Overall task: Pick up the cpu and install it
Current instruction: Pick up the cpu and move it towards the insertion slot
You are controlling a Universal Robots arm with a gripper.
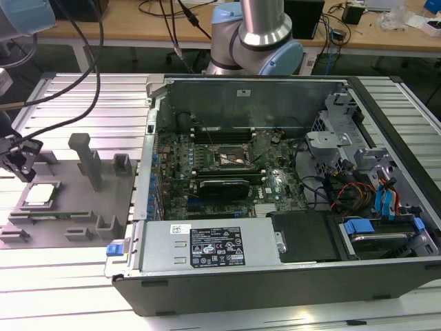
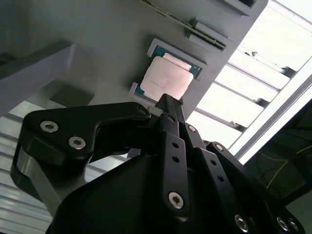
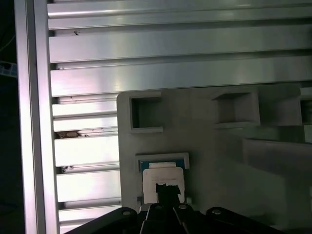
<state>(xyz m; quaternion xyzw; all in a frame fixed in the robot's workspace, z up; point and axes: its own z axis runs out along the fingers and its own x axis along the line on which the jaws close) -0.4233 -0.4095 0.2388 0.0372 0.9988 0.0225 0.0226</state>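
The cpu is a small pale square chip lying flat in a framed nest at the exterior view's left end of a grey fixture plate. My gripper hangs just above it, slightly toward the exterior view's left, with its black fingers pressed together and nothing held. In both wrist views the fingertips line up over the near edge of the cpu, with the gripper narrowing to a single point. The open computer case holds the motherboard with its black socket frame.
Grey posts and blocks stand up from the fixture plate near the cpu nest. A dark expansion card lies below the socket. The arm's base stands behind the case. Cables hang over the ribbed aluminium table.
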